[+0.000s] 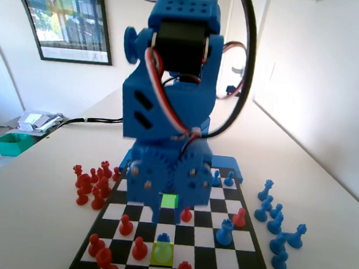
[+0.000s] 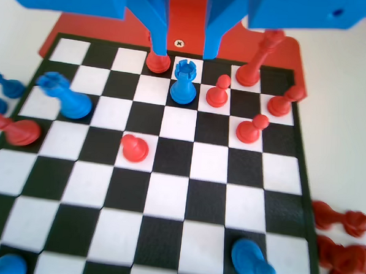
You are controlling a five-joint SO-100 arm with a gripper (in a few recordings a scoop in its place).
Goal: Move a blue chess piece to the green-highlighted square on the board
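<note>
a: trying to place the blue chess piece (image 2: 183, 83) against the jaws. any read?

b: dead centre, pretty much. in the wrist view, standing upright just below the two tips, lined up with the gap, a touch further along the board (image 2: 168, 191) than the tips. probably just needs a drop down and a bit forward, no sideways shuffle.

a: open or closed though?

b: open. spread wider than the piece, holding nothing.

a: and in the fixed view?

b: parked on the lime-tinted square (image 1: 170, 259) near the picture's bottom edge. green-highlighted square (image 1: 169, 201) three squares up the same file, nearer the blue arm (image 1: 169, 108). so, by the look of it, a straight pull back toward the base after the grab.

a: no long axis to fuss over?

b: nope. round and upright, so fine to close from any side.

a: anything in the way?

b: yeah, worth watching the left red rook (image 2: 157, 62), right under the left tip in the wrist view. touching or nearly, can't tell which. then the right red pawn (image 2: 218, 91), just beside the piece on the other side. tight both ways, so could easily clip one going down. looks empty on the green square itself, with another red pawn (image 1: 186, 214) on a diagonal neighbour in the fixed view.
</note>
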